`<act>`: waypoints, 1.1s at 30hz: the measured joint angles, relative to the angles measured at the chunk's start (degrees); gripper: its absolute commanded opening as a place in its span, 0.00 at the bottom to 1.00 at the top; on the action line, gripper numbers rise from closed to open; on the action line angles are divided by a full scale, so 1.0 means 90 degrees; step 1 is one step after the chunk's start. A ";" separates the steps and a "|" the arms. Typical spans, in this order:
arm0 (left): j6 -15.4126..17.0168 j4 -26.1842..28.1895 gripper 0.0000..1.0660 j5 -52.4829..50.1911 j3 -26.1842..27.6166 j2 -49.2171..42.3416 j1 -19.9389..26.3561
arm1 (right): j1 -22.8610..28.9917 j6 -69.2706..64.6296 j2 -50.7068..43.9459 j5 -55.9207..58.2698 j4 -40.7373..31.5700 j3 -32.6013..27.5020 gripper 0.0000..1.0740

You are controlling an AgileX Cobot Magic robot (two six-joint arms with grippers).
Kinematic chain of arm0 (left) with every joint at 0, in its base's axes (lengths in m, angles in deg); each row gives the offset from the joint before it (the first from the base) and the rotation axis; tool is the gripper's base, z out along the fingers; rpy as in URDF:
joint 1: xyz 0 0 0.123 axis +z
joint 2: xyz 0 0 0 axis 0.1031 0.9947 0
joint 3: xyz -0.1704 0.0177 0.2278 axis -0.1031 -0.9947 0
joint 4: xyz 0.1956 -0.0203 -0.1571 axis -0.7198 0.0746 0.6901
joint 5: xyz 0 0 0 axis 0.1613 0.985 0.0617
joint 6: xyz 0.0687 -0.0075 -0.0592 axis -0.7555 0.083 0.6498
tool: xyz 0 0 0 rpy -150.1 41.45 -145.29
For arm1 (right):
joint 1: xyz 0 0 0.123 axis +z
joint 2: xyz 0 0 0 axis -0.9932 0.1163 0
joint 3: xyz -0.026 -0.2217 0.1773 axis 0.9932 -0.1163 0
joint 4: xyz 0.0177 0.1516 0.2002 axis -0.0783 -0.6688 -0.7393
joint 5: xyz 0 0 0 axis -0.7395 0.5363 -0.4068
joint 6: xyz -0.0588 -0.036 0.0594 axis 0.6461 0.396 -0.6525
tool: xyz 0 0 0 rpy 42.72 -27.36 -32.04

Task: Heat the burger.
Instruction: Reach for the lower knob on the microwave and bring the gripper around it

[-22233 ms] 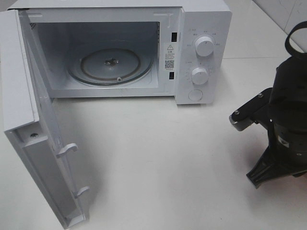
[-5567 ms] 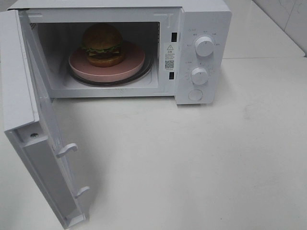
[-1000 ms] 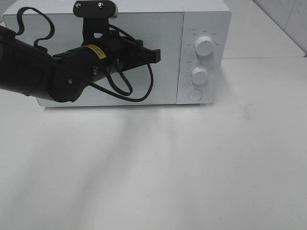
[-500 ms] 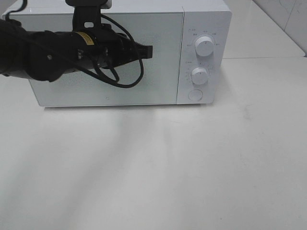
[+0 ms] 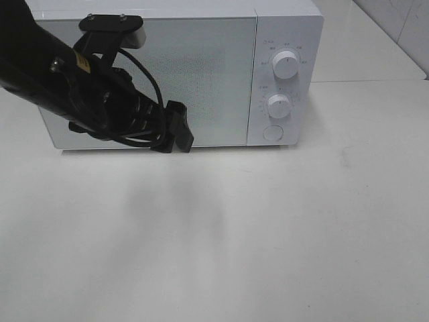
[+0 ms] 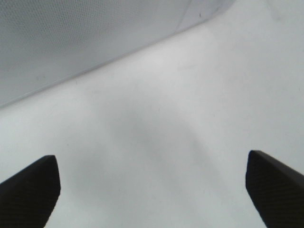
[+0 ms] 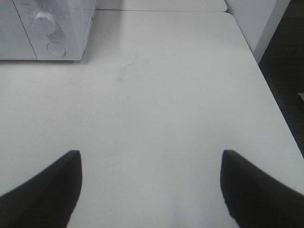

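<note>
The burger is hidden behind the shut door of the white microwave. My left arm reaches across the front of that door, and my left gripper hangs low by the door's bottom edge, pointing down at the table. In the left wrist view the left gripper is open, its dark fingertips far apart over bare tabletop, with the door just beyond. My right gripper is open over bare table with nothing between its jaws, and it is out of the exterior view.
The microwave's control panel has an upper knob, a lower knob and a round button. The white table stretches in front. In the right wrist view the table's edge drops off at the far right.
My left arm has dropped from the upper part of the door to its bottom edge, swinging down toward the table. Its gripper has gone from shut to open.
</note>
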 measured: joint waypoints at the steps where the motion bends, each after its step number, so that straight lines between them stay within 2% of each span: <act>1: 0.0000 -0.0019 0.94 0.0248 0.0000 -0.0064 0.0000 | 0.0000 0.0000 0.0000 0.0000 0.0000 0.0000 0.71; 8: 0.0000 -0.0210 0.94 0.1674 0.0000 -0.0407 0.0019 | 0.0000 0.0000 0.0000 0.0000 0.0000 0.0000 0.71; 11: 0.0140 -0.0388 0.94 0.2171 0.0000 -0.0535 0.0070 | 0.0000 0.0000 0.0000 0.0000 0.0000 0.0000 0.71; 13: 0.0560 -0.0560 0.94 0.2699 0.0000 -0.0745 0.0497 | 0.0000 0.0000 0.0000 0.0000 0.0000 0.0000 0.71; 16: 0.0598 -0.0586 0.94 0.2807 0.0000 -0.0789 0.0630 | 0.0000 0.0000 0.0000 0.0000 0.0000 0.0000 0.71; 17: 0.0605 -0.0637 0.94 0.3018 0.0000 -0.0898 0.0999 | 0.0000 0.0000 0.0000 0.0000 0.0000 0.0000 0.71; 19: 0.0579 -0.0643 0.94 0.3119 0.0000 -0.0968 0.1197 | 0.0000 0.0000 0.0000 0.0000 0.0000 0.0000 0.71; 21: 0.0484 -0.0656 0.94 0.3387 0.0000 -0.1241 0.1776 | 0.0000 0.0000 0.0000 0.0000 0.0000 0.0000 0.71; 22: 0.0484 -0.0656 0.94 0.3387 0.0000 -0.1241 0.1776 | 0.0000 0.0000 0.0000 0.0000 0.0000 0.0000 0.71; 24: 0.0363 -0.0662 0.94 0.3603 0.0000 -0.1566 0.2368 | 0.0000 0.0000 0.0000 0.0000 0.0000 0.0000 0.71; 25: 0.0363 -0.0662 0.94 0.3603 0.0000 -0.1566 0.2368 | 0.0000 0.0000 0.0000 0.0000 0.0000 0.0000 0.71; 26: 0.0293 -0.0662 0.94 0.3718 0.0000 -0.1783 0.2769 | 0.0000 0.0000 0.0000 0.0000 0.0000 0.0000 0.71; 28: 0.0248 -0.0662 0.94 0.3756 0.0000 -0.1884 0.2922 | 0.0000 0.0000 0.0000 0.0000 0.0000 0.0000 0.71; 29: 0.0178 -0.0662 0.94 0.3877 0.0000 -0.2120 0.3298 | 0.0000 0.0000 0.0000 0.0000 0.0000 0.0000 0.71; 31: 0.0140 -0.0662 0.94 0.3922 -0.0006 -0.2235 0.3444 | 0.0000 0.0000 0.0000 0.0000 0.0000 0.0000 0.71; 33: 0.0051 -0.0662 0.94 0.3966 -0.0178 -0.2591 0.3890 | 0.0000 0.0000 0.0000 0.0000 0.0000 0.0000 0.71</act>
